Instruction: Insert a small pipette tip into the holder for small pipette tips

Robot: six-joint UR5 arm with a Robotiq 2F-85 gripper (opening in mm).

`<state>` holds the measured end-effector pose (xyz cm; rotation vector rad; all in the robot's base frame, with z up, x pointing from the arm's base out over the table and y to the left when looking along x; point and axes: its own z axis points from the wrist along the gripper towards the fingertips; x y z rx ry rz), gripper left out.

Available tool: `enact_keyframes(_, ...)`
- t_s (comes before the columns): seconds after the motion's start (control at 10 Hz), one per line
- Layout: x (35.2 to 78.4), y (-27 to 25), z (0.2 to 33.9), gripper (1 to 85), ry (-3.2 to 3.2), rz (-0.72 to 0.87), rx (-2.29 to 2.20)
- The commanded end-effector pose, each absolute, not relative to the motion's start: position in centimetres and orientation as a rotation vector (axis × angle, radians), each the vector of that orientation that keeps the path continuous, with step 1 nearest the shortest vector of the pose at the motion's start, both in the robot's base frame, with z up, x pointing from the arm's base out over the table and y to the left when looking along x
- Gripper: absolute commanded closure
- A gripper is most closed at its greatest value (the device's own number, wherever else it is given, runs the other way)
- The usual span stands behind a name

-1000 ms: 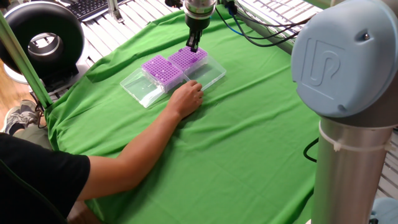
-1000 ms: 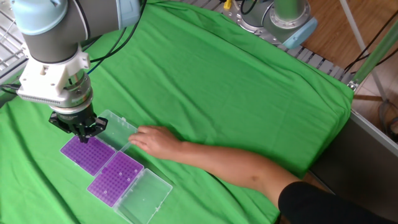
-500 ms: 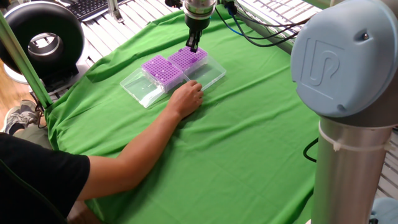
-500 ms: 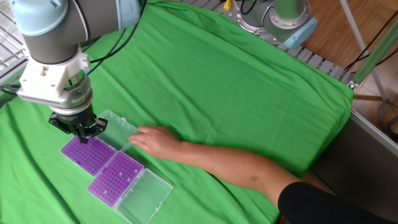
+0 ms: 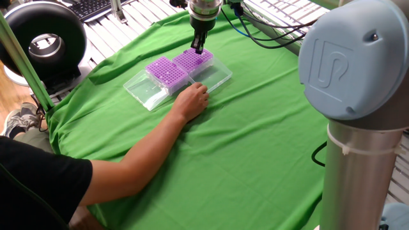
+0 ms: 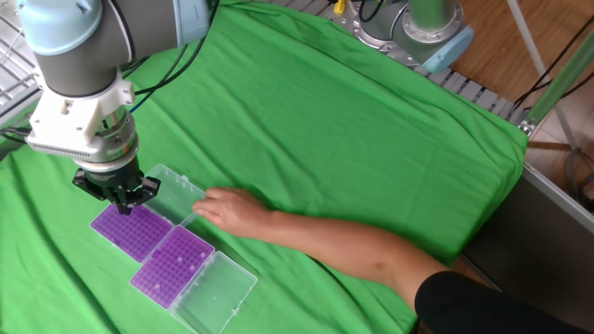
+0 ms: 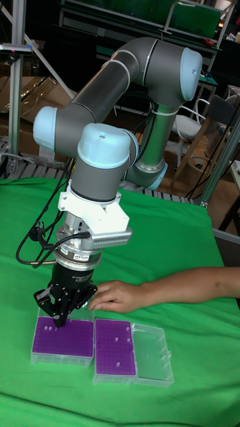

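Two alike purple racks with grids of tiny holes sit side by side in clear boxes with their lids open. My gripper (image 5: 198,50) (image 6: 121,206) (image 7: 59,323) hangs straight down over one holder for small pipette tips (image 5: 193,59) (image 6: 132,232) (image 7: 64,337), its fingertips just above or touching the rack's surface near one edge. The fingers are pinched together. A small pipette tip between them is too small to make out. The second rack (image 5: 166,71) (image 6: 173,264) (image 7: 114,346) lies right beside the first.
A person's hand (image 5: 192,101) (image 6: 227,211) (image 7: 117,295) rests on the green cloth, touching the open clear lid (image 5: 214,76) (image 6: 176,190) next to my gripper. Their forearm crosses the cloth. The other lid (image 5: 146,91) (image 6: 219,291) lies flat. A robot base (image 5: 358,115) stands near.
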<state>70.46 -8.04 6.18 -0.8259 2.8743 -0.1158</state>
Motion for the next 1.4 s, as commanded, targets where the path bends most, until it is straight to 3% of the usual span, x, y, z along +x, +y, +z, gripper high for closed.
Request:
enact_keyframes(0.0, 70.32, -8.23, 6.18, 84.7, 2.87, -0.105, -0.817)
enact_keyframes(1.1, 70.13, -7.91, 5.93, 84.7, 2.868, -0.084, -0.843)
enact_keyframes(1.3, 69.8, -8.1, 5.83, 66.3, 2.868, -0.093, -0.899)
